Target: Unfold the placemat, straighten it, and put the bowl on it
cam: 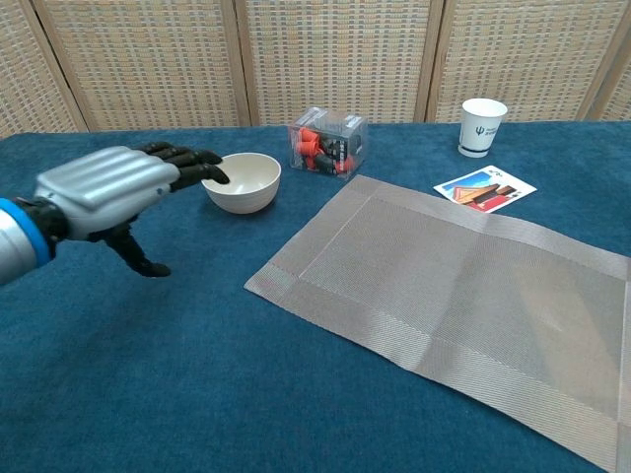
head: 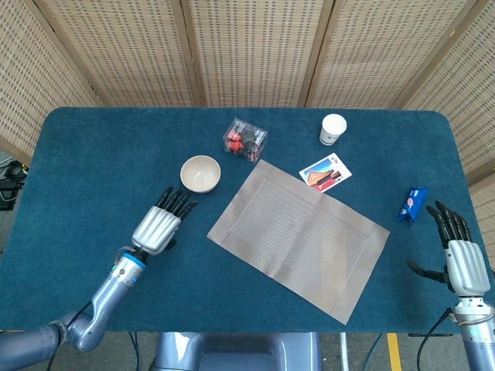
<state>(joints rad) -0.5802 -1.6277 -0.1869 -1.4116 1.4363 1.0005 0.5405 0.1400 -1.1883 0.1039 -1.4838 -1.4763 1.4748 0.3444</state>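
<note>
The grey woven placemat (head: 300, 236) (cam: 463, 296) lies unfolded and flat on the blue table, turned at an angle. The cream bowl (head: 200, 173) (cam: 244, 181) stands upright and empty just off the mat's far left corner. My left hand (head: 160, 224) (cam: 113, 192) hovers open just short of the bowl, its fingertips stretched toward the rim and holding nothing. My right hand (head: 456, 255) hovers open near the table's right edge, well away from the mat, and shows only in the head view.
A clear box of red and black parts (head: 245, 140) (cam: 327, 141) sits behind the bowl. A white paper cup (head: 332, 128) (cam: 482, 126), a picture card (head: 325, 171) (cam: 484, 188) and a blue packet (head: 413, 202) lie toward the right.
</note>
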